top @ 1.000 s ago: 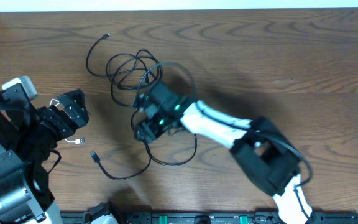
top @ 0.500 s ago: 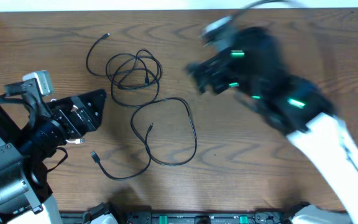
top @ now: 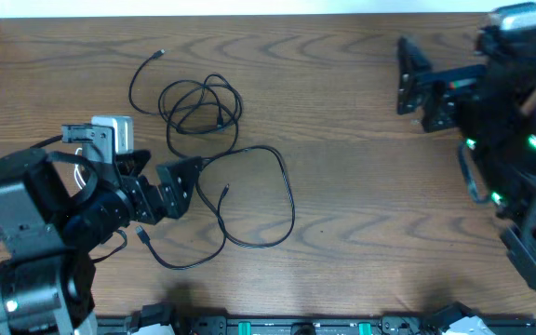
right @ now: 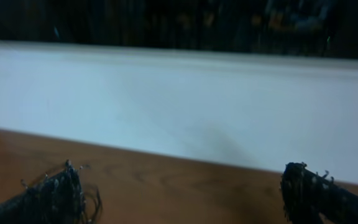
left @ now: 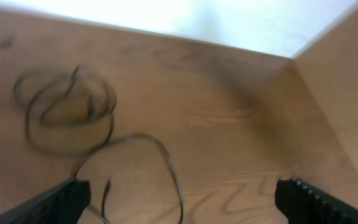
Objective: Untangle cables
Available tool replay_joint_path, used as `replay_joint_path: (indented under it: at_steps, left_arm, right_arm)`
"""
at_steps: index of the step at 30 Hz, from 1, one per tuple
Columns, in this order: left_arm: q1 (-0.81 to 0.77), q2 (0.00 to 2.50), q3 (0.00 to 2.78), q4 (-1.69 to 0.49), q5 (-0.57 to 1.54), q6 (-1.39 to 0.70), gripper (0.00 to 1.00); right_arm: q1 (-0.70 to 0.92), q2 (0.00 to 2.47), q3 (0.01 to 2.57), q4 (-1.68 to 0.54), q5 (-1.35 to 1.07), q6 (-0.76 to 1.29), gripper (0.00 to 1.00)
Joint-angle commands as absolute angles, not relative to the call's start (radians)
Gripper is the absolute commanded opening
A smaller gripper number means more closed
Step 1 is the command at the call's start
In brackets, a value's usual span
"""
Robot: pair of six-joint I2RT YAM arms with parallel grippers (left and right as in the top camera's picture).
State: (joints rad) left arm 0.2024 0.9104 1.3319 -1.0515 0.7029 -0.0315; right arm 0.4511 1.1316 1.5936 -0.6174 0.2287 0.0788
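Note:
A black cable [top: 198, 107] lies coiled at the back left of the table, its tail ending in a plug [top: 161, 54]. A second black cable [top: 289, 205] forms a wide loop to its right and front, with one plug [top: 223, 193] inside the loop. In the left wrist view the coil [left: 64, 115] and the loop [left: 169, 165] lie ahead. My left gripper [top: 177, 184] [left: 179, 205] is open just left of the loop, holding nothing. My right gripper [top: 403, 76] [right: 182, 193] is open above the back right, far from the cables. The left arm hides the white cable.
The table's far edge meets a white wall [right: 179, 99]. A raised wooden side panel [left: 347, 106] stands at the table's right. Black equipment [top: 296, 326] runs along the front edge. The right arm's body [top: 519, 158] fills the right side.
The right gripper opened wider above the black cables and pulled away to the back right. The left arm swung right toward the loop. The loop now lies flat on the table.

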Motion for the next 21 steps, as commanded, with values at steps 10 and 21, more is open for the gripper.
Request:
replay_joint_path:
  at_steps: [10, 21]
  left_arm:
    - [-0.057, 1.077, 1.043, -1.139, 0.263, -0.604, 0.99]
    - [-0.321, 1.255, 0.794, -0.860, 0.025, -0.969, 0.86]
  right_arm:
    - [0.446, 1.186, 1.586, -0.626, 0.294, 0.284, 0.99]
    - [0.446, 1.187, 1.583, -0.703, 0.294, 0.284, 0.99]
